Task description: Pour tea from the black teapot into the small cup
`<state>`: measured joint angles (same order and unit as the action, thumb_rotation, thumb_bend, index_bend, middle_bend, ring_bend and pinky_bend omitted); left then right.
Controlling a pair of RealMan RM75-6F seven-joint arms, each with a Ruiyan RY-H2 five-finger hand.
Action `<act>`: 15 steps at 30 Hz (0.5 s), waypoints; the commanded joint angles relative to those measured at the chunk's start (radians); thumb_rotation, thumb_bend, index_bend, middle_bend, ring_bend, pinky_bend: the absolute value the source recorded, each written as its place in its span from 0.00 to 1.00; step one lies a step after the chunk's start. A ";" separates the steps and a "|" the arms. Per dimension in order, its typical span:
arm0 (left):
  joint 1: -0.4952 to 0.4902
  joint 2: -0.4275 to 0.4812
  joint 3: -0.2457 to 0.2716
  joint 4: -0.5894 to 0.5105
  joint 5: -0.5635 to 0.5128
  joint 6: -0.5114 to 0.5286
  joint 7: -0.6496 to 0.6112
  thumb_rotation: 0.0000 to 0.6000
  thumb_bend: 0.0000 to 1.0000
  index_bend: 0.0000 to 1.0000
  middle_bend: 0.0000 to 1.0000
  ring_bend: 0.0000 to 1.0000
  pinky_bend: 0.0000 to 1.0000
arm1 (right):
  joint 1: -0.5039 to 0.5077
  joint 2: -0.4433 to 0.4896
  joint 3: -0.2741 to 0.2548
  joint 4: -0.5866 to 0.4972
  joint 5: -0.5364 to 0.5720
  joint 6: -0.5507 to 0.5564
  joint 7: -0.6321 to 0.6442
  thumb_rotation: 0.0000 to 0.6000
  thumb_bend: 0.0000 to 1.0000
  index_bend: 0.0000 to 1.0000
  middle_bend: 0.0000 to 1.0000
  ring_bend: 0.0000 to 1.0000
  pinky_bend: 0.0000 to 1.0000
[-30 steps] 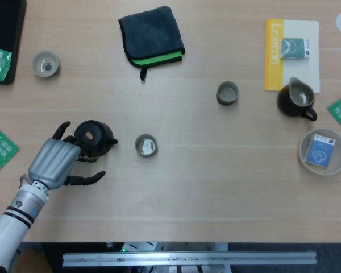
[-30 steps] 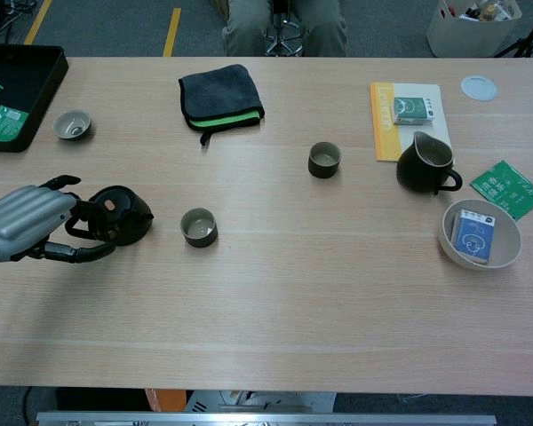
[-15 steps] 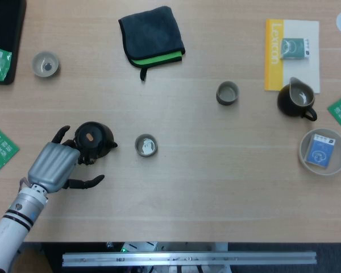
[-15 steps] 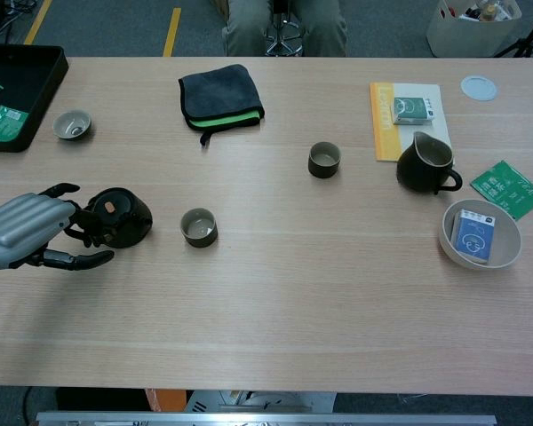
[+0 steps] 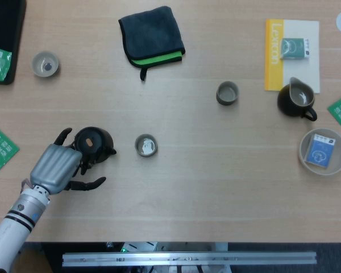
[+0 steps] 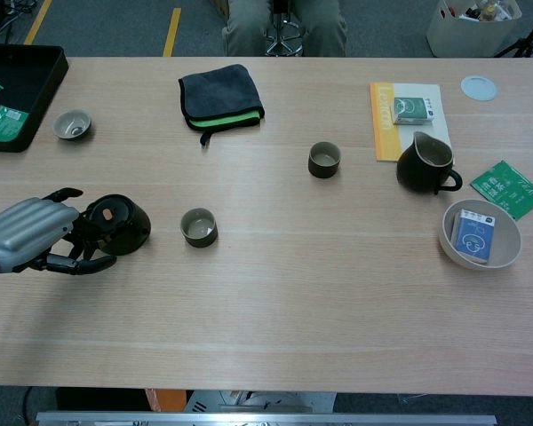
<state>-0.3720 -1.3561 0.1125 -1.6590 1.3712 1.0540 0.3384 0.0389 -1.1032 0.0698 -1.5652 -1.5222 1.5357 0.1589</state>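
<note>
Left hand (image 5: 57,166): seen low at the left of both views, its fingers curled around the near side of the black teapot (image 5: 93,143); a closed grip is suggested, but whether the handle is truly clasped cannot be told, since the fingers hide it.
Right hand: not shown in either view.
Black teapot: found directly ahead of the left hand's fingertips and touching them, standing upright on the table (image 5: 182,187), lid on.
Teapot axis: the spout is pointed away from the hand, toward the small cup (image 5: 146,145); the handle side is turned to the palm.
Small cup: placed just beyond the teapot's spout, on the far side of the pot from the hand, upright and apart from the pot.
Key relation: hand, teapot and cup are laid out nearly in one line, running from the hand outward to its right; the spout is already aimed along it.
Nearer hand: the left, by far.
Step judged: the grasp is being settled; lifting and pouring are not yet done.
Next move judged: a short carry along that line, then a tilt toward the cup.
Other cups (image 5: 227,92): set well apart, one farther right past the small cup, the other at the back left, behind the teapot.
</note>
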 commanded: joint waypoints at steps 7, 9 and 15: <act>-0.022 0.000 -0.019 -0.003 -0.017 -0.032 0.012 0.16 0.16 0.72 0.86 0.61 0.05 | -0.001 -0.001 0.003 0.006 0.004 0.001 0.010 1.00 0.05 0.24 0.19 0.00 0.00; -0.029 0.002 -0.025 -0.008 -0.020 -0.039 0.010 0.16 0.16 0.74 0.88 0.63 0.05 | -0.001 -0.002 0.004 0.008 0.004 0.001 0.011 1.00 0.05 0.24 0.19 0.00 0.00; -0.057 0.015 -0.049 -0.029 -0.033 -0.060 0.019 0.16 0.16 0.80 0.95 0.69 0.05 | 0.001 -0.005 0.005 0.012 0.005 -0.001 0.015 1.00 0.05 0.24 0.19 0.00 0.00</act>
<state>-0.4271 -1.3428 0.0653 -1.6861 1.3393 0.9960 0.3560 0.0396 -1.1078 0.0748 -1.5538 -1.5169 1.5349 0.1733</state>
